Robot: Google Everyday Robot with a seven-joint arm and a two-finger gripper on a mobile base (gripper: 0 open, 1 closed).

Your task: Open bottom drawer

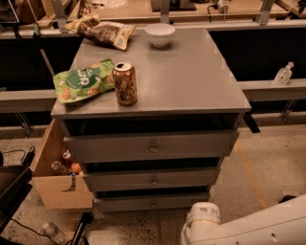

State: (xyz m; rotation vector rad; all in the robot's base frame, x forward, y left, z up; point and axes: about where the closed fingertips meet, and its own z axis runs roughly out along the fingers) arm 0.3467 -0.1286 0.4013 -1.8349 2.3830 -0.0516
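You look down on a grey cabinet (pixel 191 76) standing on a speckled stone floor (pixel 267 148). To the right of the cabinet, an orange line (pixel 249 173) runs along that floor. An open cardboard box (pixel 57 191) sits against the cabinet's left side. Behind the cabinet a grey rail (pixel 272 88) runs off to both sides, and beyond it a pale wooden benchtop (pixel 129 10) crosses the room. The light is dim and warm.

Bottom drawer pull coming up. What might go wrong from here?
The gripper is at the bottom edge of view; the arm shows, low right. The knob on the bottom drawer is tiny and sits close under the middle drawer, so a wrong grab is possible. A jolt may tip the upright can.
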